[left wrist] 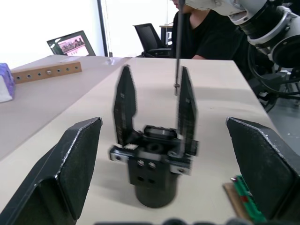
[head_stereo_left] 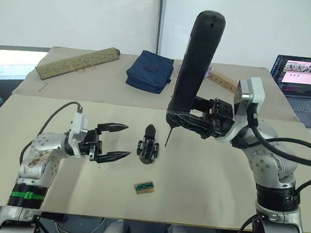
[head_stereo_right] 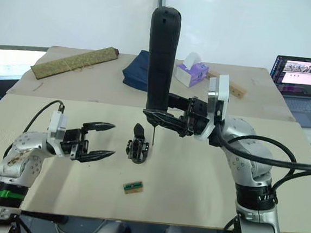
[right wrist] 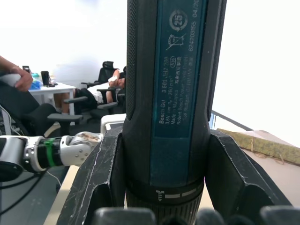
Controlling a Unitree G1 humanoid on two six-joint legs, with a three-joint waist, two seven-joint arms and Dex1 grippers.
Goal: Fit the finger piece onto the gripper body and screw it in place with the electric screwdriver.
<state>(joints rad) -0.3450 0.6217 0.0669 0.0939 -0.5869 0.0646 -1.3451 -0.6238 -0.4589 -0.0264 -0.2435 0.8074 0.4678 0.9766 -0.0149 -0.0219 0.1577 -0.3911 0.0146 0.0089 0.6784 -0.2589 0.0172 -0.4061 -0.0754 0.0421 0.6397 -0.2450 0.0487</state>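
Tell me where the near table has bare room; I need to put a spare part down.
Free: the table between the green block and the right arm, and the strip behind the left end effector. Crowded: the middle, where the gripper body stands between the open left end effector and the screwdriver held in the right end effector.

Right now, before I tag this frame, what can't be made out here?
- Whether the finger piece is screwed down: the screw holes on the gripper body are too small and blurred in the left wrist view.
- The electric screwdriver bit: cut off by the bottom edge and the right gripper's fingers in the right wrist view.
- The small green block: hidden behind a left gripper finger.
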